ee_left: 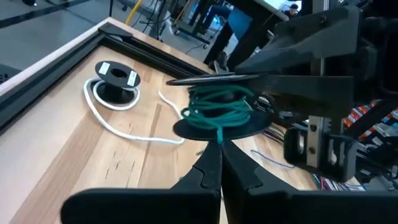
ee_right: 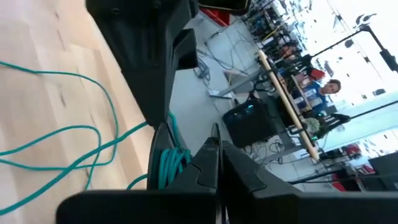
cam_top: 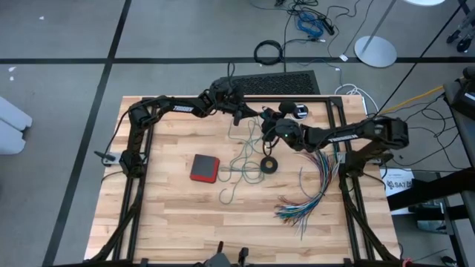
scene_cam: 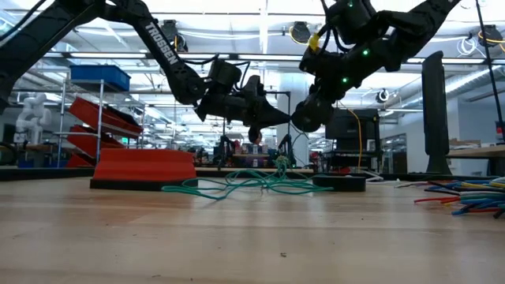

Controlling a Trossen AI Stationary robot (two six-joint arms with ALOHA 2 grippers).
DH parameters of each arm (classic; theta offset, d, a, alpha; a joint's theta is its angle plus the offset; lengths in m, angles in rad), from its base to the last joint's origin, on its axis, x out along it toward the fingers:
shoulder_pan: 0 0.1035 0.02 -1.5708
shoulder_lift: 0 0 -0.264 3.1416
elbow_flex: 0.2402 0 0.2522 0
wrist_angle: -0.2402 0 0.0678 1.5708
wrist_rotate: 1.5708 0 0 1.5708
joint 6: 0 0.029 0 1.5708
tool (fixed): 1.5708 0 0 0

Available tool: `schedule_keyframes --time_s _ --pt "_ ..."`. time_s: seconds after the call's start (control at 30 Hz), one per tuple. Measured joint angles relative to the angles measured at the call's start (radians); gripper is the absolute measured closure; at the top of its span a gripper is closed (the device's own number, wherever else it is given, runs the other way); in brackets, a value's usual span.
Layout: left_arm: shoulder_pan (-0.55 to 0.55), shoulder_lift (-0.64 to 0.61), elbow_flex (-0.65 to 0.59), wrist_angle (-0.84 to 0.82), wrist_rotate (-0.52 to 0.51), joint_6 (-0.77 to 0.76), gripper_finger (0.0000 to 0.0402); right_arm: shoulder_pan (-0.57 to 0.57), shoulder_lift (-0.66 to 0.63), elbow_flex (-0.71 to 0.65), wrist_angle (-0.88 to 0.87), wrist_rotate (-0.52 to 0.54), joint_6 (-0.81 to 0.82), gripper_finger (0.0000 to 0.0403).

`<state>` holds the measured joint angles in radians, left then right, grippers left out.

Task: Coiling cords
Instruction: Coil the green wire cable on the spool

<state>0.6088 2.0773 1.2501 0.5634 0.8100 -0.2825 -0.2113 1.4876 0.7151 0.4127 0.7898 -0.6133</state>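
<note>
Above the wooden table (cam_top: 171,222), the right claw pinches a spool (ee_left: 217,127) wound with teal cord (ee_left: 217,106) and the left claw pinches the cord coming off it.

Only a bit of readable text anywhere

The left arm (scene_cam: 162,47) has "TROSSEN" printed in white caps along its dark link in the low view, up and back from the left end effector (scene_cam: 272,117). There's also a white label on the frame (cam_top: 401,180) out past the right arm's base in the high view, well behind the right end effector (cam_top: 269,119), but I can't make out all of what it says.
</note>
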Motion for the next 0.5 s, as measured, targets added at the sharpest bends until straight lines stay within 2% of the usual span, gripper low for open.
schedule_keyframes --time_s 0.3,0.5 --pt "-0.015 0.000 0.031 0.003 -0.028 -0.057 0.0401 -0.014 0.079 -0.001 0.154 0.072 0.006 0.0403" --pt "-0.021 0.000 0.032 0.069 -0.032 -0.168 0.0401 -0.015 0.120 0.000 0.248 0.104 0.013 0.0403"
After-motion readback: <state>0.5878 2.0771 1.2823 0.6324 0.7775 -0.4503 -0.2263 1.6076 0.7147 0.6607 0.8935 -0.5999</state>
